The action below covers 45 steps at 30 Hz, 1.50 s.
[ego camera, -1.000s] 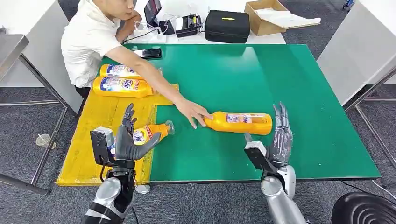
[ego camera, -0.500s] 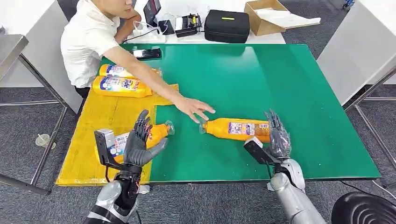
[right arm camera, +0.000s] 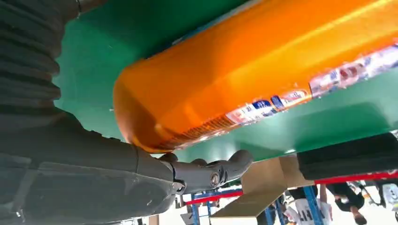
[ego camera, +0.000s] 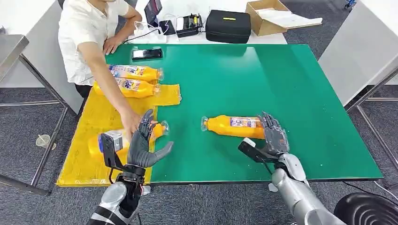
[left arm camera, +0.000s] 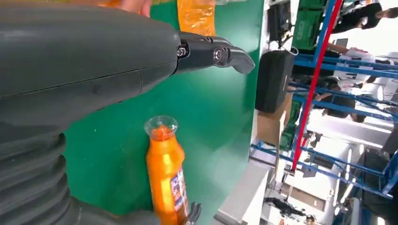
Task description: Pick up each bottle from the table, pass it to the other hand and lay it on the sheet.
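An orange bottle (ego camera: 232, 126) lies on its side on the green table (ego camera: 281, 75), cap toward the left. My right hand (ego camera: 272, 136) is at its base end, fingers spread over the base and thumb (right arm camera: 220, 172) just below the bottle (right arm camera: 263, 75), not closed on it. My left hand (ego camera: 143, 146) hovers open at the right edge of the yellow sheet (ego camera: 89, 164). Behind it a bottle (ego camera: 105, 143) lies on the sheet, with a person's hand (ego camera: 131, 123) on it. The left wrist view looks past my thumb (left arm camera: 211, 52) to the table bottle (left arm camera: 165, 178).
Two more orange bottles (ego camera: 136, 73) (ego camera: 133, 87) lie side by side at the back of the sheet. The person (ego camera: 89, 33) sits at the table's far left corner. A phone (ego camera: 147, 53), black case (ego camera: 228, 26) and cardboard box (ego camera: 270, 16) sit at the back.
The person's hand left the table bottle and went to the bottle on the sheet. My right hand closed in on the table bottle's base. The two back bottles stayed in place.
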Motion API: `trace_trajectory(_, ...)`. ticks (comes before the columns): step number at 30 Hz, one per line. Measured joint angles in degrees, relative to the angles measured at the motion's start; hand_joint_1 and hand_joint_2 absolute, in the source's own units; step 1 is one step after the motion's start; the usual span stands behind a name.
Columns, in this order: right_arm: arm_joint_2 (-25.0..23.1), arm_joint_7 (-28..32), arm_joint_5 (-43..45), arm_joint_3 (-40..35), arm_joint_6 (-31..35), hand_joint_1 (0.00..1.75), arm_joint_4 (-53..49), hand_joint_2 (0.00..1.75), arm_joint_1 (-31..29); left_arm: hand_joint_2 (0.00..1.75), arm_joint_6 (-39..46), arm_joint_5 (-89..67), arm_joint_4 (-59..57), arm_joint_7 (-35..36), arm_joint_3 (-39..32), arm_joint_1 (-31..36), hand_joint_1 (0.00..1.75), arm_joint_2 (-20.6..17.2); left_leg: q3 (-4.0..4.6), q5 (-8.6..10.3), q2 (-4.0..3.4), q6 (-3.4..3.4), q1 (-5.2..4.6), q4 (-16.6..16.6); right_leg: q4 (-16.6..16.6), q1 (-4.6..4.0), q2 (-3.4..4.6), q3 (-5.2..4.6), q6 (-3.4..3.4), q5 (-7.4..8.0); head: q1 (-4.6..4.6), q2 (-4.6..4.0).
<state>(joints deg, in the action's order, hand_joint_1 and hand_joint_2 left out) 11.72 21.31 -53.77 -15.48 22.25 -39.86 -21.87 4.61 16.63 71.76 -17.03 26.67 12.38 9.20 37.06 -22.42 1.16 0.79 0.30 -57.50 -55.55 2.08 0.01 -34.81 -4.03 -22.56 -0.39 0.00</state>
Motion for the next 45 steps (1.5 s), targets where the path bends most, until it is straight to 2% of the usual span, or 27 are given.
trace_trajectory(8,0.2,-2.0,-4.1,-2.7,0.4,0.0,3.9,1.75,-2.9,1.75,0.6,-2.3,0.0,-0.8,0.5,0.6,0.0,0.4,0.0,0.0,-0.02,0.0,0.01,0.0,0.0,-0.01,0.01,0.0,0.0,0.0,0.0,0.0)
trace_trajectory(14,0.2,-7.3,-9.9,-6.1,-0.6,0.0,6.9,1.75,-6.4,1.75,0.5,-3.2,0.0,-0.8,0.5,0.7,0.0,0.8,-0.05,0.01,-0.07,0.0,0.01,0.0,0.0,0.0,0.02,0.02,0.01,0.01,0.0,0.0)
trace_trajectory(26,0.1,-9.7,-13.0,-10.4,-1.9,0.0,8.9,1.75,-9.5,1.75,0.5,-4.7,0.0,-0.7,0.4,0.8,0.0,0.8,-0.06,0.01,-0.06,0.0,0.01,0.0,0.0,-0.01,0.02,0.04,0.01,0.01,0.0,0.0)
trace_trajectory(34,0.0,-13.2,-10.7,-10.8,-10.8,0.0,9.9,1.75,-11.6,1.75,-1.4,-3.2,0.4,1.4,0.4,0.8,0.0,0.8,-0.2,0.0,-0.13,0.0,0.01,0.0,0.0,-0.01,0.03,0.13,0.01,0.01,0.0,0.0)
trace_trajectory(42,0.0,-13.5,-10.4,-11.1,-12.0,0.02,11.4,1.75,-12.6,1.75,-1.4,-3.0,0.3,1.5,0.4,0.8,0.0,0.8,-0.35,0.04,-0.04,0.04,0.0,0.0,0.0,0.0,0.01,0.33,0.01,0.01,0.0,0.0)
trace_trajectory(43,0.0,-13.6,-10.3,-11.1,-12.4,1.48,11.5,1.75,-12.7,1.75,-1.4,-3.0,0.3,1.5,0.4,0.8,0.0,0.8,-0.36,0.04,-0.03,0.04,0.0,0.0,0.0,0.0,0.01,0.34,0.01,0.01,0.0,0.0)
trace_trajectory(44,0.0,-13.9,-10.1,-11.1,-13.1,1.75,11.6,1.75,-12.8,1.75,-1.4,-3.0,0.3,1.5,0.4,0.8,0.0,0.8,-0.37,0.04,-0.04,0.04,0.0,0.0,0.0,0.0,0.01,0.35,0.01,0.01,0.0,0.0)
trace_trajectory(45,0.0,-14.5,-9.8,-11.1,-14.9,1.75,11.8,1.75,-13.1,1.75,-1.4,-3.1,0.2,1.6,0.4,0.8,0.0,0.8,-0.41,0.04,-0.06,0.04,0.0,0.0,0.0,0.0,0.02,0.37,0.01,0.01,0.0,0.0)
